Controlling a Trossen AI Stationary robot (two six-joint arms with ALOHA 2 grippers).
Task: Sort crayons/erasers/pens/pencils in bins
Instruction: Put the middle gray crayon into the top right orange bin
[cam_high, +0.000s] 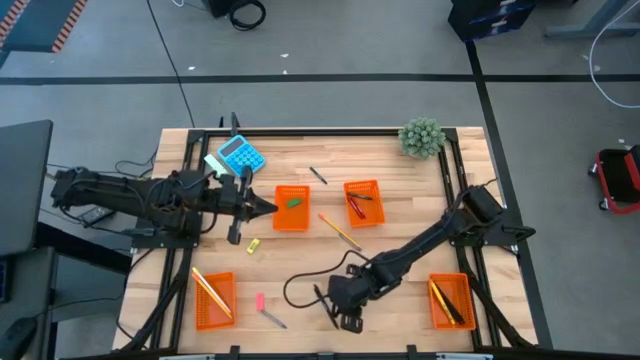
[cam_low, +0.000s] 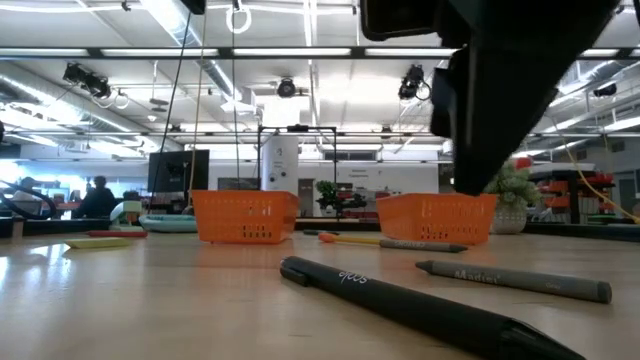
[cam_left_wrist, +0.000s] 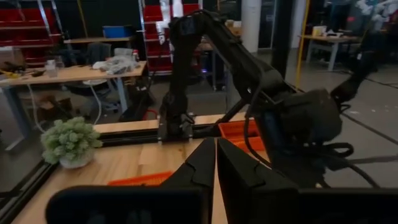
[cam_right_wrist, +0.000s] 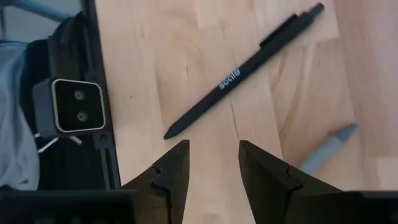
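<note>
My right gripper is open and empty, low over the table near its front edge. Just beyond its fingertips lies a black pen flat on the wood, with a grey stick beside it. Both also show in the low view, the black pen in front and the grey stick behind. My left gripper is shut and empty, hovering at the left side of an orange bin that holds a green eraser.
Three more orange bins stand at centre, front left and front right. Loose on the table are a pencil, a dark pen, a yellow eraser, a pink eraser and a grey stick. A blue calculator and a plant sit at the back.
</note>
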